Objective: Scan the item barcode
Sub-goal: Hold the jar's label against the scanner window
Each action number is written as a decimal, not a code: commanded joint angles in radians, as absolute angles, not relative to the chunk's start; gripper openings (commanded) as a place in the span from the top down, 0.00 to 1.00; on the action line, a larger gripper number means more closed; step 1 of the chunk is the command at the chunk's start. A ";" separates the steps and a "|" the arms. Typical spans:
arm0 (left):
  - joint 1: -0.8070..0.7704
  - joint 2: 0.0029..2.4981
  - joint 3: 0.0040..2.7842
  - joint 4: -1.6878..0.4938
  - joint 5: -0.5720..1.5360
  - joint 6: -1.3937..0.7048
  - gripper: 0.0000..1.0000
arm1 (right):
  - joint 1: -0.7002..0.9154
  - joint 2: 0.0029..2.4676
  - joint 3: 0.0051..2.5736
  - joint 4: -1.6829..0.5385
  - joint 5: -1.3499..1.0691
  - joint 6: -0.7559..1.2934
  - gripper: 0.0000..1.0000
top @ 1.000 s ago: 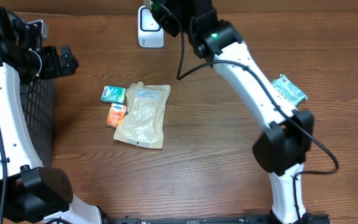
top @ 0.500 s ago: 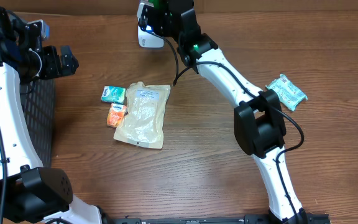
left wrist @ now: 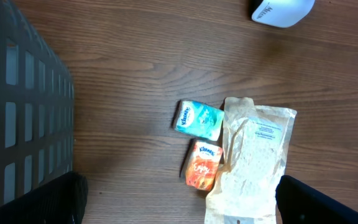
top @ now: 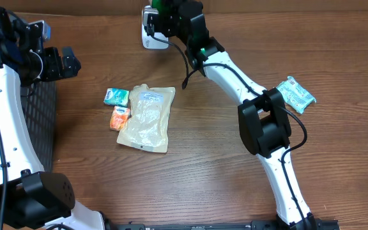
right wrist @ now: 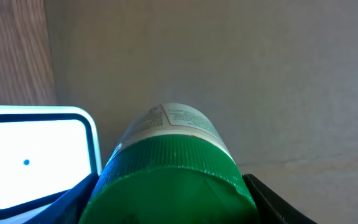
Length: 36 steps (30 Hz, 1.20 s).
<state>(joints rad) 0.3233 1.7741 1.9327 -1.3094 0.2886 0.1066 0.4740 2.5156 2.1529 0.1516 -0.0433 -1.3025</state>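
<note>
— Where's the item for scanning?
— Up at the far edge of the tabletop (top: 235, 166); the right gripper (right wrist: 173, 204) has a green-capped container (right wrist: 174, 168) clamped between its fingers (right wrist: 73, 200), right by the white scanner (right wrist: 33, 158); from overhead the arm covers most of it, and only a bit of green shows at the top border.
— Can you see a barcode?
— No; the wrist camera looks along the cap, so the body is mostly hidden; a pale label shows above the cap, its print too small to read; whether a barcode faces the scanner I cannot tell.
— And the scanner itself?
— Its bright window with a blue dot is cut off by the left edge of the wrist view; it sits just beside the container, probably not touching, though the angle is poor.
— The other arm?
— The left gripper (top: 64, 62) hangs with its jaws spread wide, holding nothing, next to the dark mesh basket (left wrist: 17, 112); in its own camera only the fingertips peek in at the bottom corners; the basket is cut off by the frame.
— What else is lying about?
— A clear pouch (top: 147, 118) in the middle; a teal tissue pack (top: 116, 96) and an orange tissue pack (top: 119, 117) against its left side; a green-and-white packet (top: 294, 94) well apart on the right, one corner overlapped by the right arm.
</note>
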 commanded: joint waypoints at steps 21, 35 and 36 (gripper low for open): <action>0.326 1.745 1.950 -1.308 0.296 0.099 0.00 | 0.463 2.556 2.164 0.207 -0.136 -1.370 0.60; 0.326 1.745 1.950 -1.308 0.296 0.099 0.00 | 0.476 2.556 2.164 0.133 -0.133 -1.563 0.60; 0.326 1.745 1.950 -1.308 0.296 0.099 0.00 | 0.476 2.556 2.164 0.122 -0.133 -1.580 0.60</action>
